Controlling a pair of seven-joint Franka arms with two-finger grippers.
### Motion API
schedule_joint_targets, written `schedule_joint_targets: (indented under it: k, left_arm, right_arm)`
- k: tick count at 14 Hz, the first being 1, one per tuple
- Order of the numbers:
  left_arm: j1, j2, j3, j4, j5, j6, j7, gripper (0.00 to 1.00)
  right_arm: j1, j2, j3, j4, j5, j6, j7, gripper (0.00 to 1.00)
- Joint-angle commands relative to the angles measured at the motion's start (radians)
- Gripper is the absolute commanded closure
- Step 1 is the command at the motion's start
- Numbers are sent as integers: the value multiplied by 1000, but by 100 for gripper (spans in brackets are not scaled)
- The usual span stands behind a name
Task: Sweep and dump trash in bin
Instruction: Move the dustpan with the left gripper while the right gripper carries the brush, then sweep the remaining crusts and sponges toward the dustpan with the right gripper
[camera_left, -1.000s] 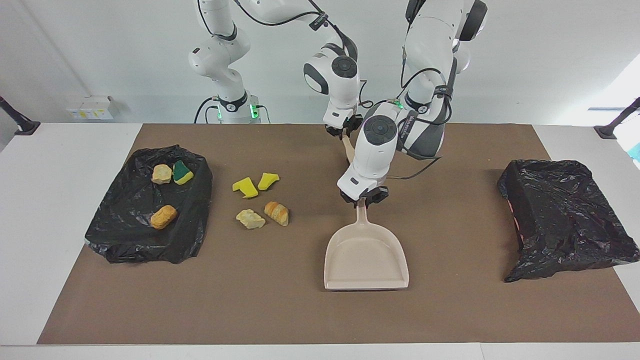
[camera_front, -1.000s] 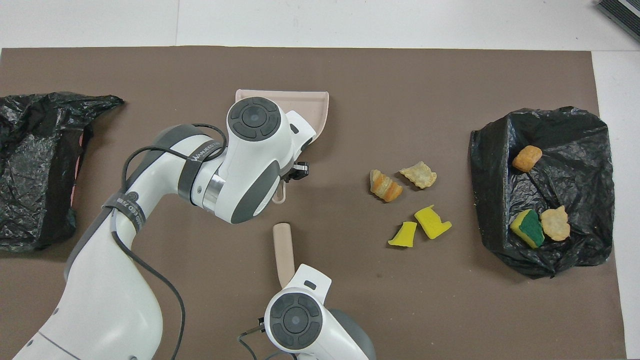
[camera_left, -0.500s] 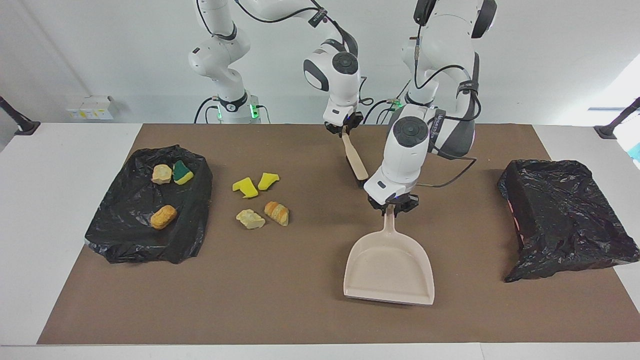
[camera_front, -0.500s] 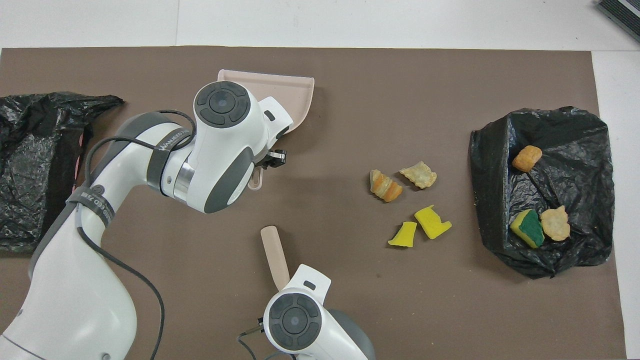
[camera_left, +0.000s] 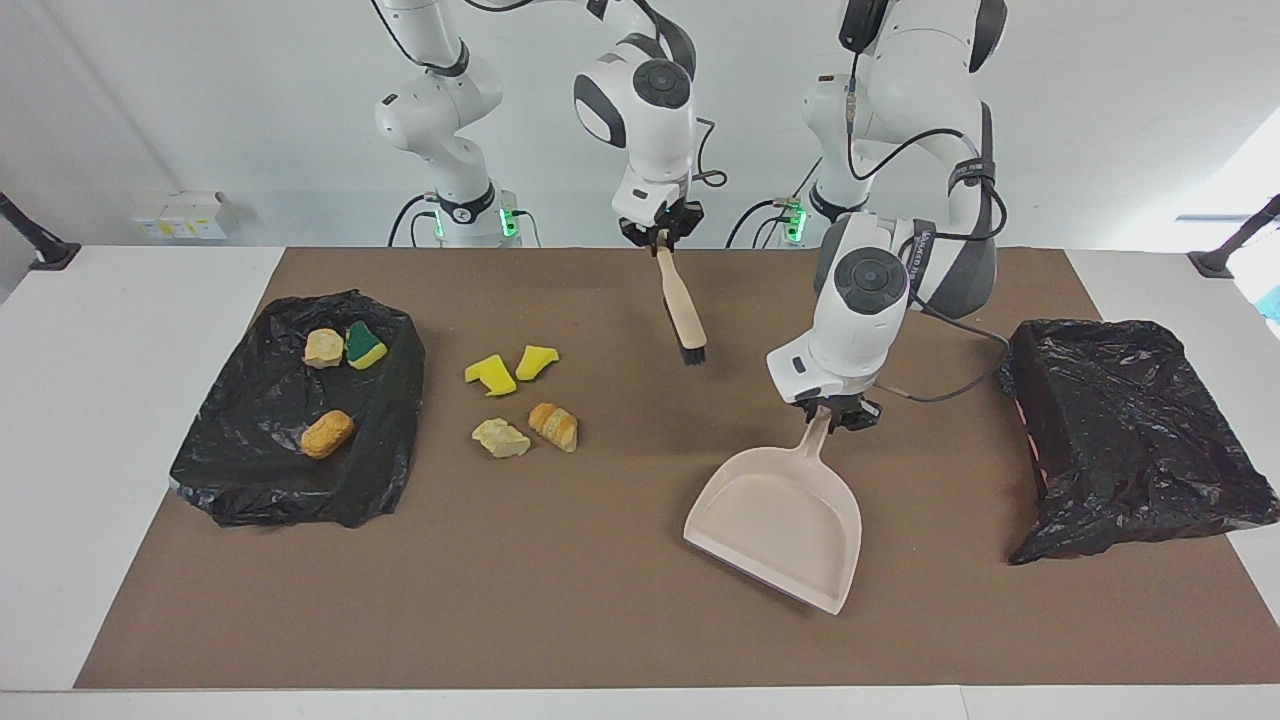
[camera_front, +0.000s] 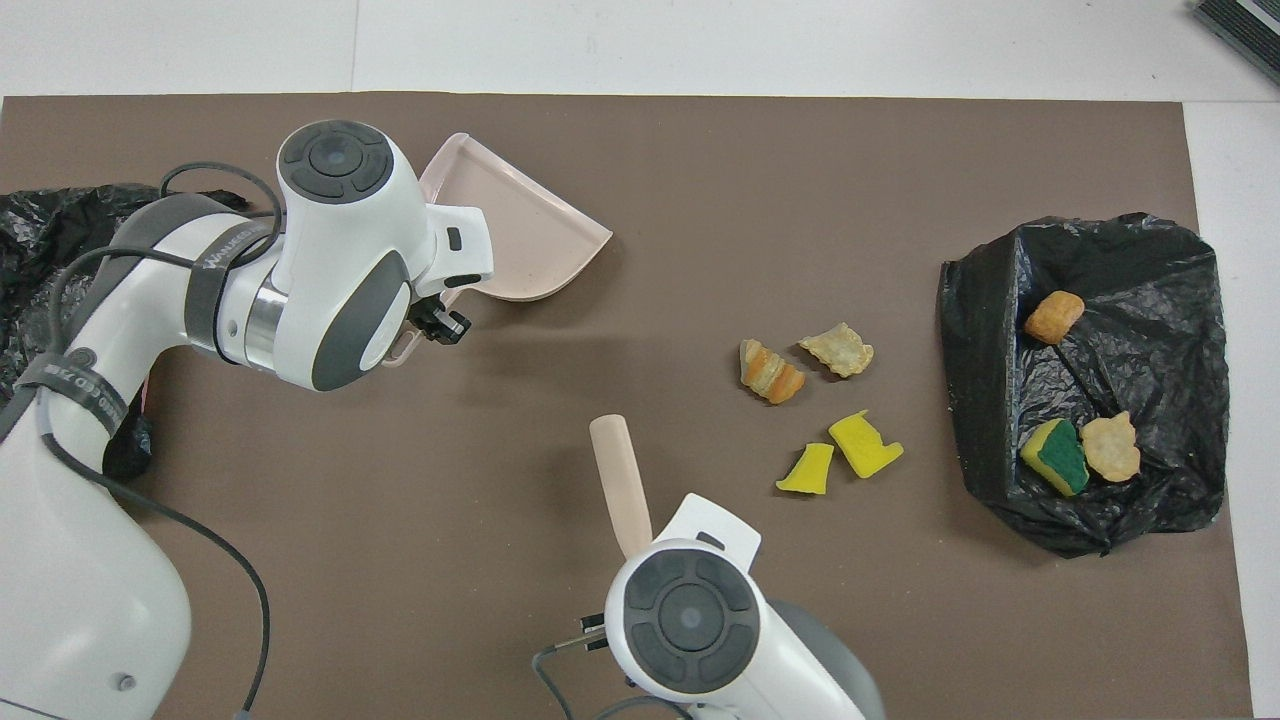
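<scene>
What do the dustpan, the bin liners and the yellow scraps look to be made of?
Dustpan: likely rigid plastic, beige, smooth matte, moulded in one piece with its handle. Bin liners: thin black plastic film, glossy and heavily crinkled. Yellow scraps: seemingly sponge foam, with matte faces and cut edges.

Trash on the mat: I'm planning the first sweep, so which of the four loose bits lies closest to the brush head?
The striped, croissant-like bread lump. Its neighbour lump sits toward the bin, and both bread lumps lie farther from the robots than the brush.
</scene>
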Motion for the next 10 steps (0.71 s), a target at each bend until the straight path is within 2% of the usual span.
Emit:
schedule_joint_targets:
  k: [1, 3, 5, 8, 10]
  left_arm:
    - [25, -38, -7, -37, 18, -15, 201, 100]
    - [26, -47, -7, -61, 22, -1, 310, 100]
    - [24, -61, -7, -90, 34, 6, 455, 100]
    - [-6, -119, -10, -199, 60, 38, 490, 100]
    - [-25, -158, -10, -276, 62, 81, 491, 100]
  right_arm:
    - [-75, -120, 9, -12, -54, -109, 29, 100]
    - [-156, -149, 12, -18, -97, -147, 17, 100]
    - [-269, -139, 13, -46, -140, -108, -44, 100]
    - [-426, 0, 16, -48, -324, -1, -139, 100]
    - [-460, 61, 16, -46, -378, 24, -169, 100]
